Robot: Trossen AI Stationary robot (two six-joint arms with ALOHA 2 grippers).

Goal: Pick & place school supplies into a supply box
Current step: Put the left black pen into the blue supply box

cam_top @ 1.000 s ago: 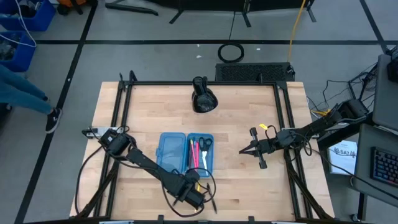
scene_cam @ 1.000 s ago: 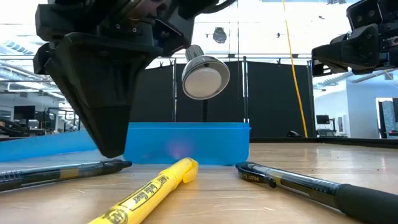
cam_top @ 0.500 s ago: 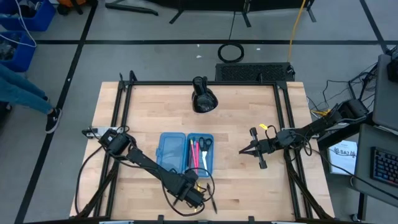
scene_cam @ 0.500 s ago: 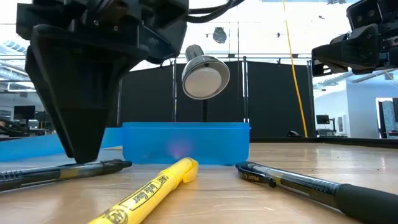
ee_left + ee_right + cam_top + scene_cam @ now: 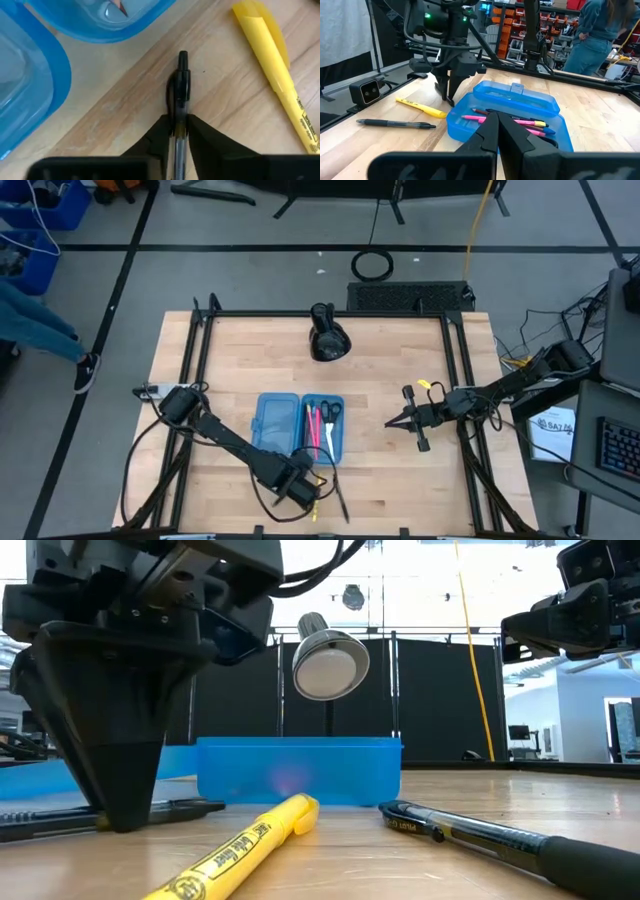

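The translucent blue supply box (image 5: 298, 426) lies open, with pink, blue and yellow pens and small scissors (image 5: 331, 410) in its right half. My left gripper (image 5: 179, 131) is down near the table's near edge, closing on a clear-barrelled black pen (image 5: 181, 85). That pen lies flat on the wood beside a yellow highlighter (image 5: 280, 85). Another black pen (image 5: 470, 835) lies to the right of the highlighter. My right gripper (image 5: 392, 421) hangs shut, right of the box, touching nothing. My left gripper is closing on the pen's clear barrel (image 5: 179, 122), behind its black push-button end, with its two fingers (image 5: 159, 131). The fingers come from above, pointing down, and stand across the pen (image 5: 190, 807). The pen lies flat on the table, its push-button end pointing past the fingers.
A black lumpy object (image 5: 328, 340) sits near the far edge. The black frame rails (image 5: 200, 360) run along the table's sides. Bare wood lies between the box and my right gripper. A person (image 5: 592, 40) stands beyond the table in the right wrist view.
My left gripper has come down until its fingertips stand on either side of the black pen. The highlighter, the other pen and the box have stayed put.
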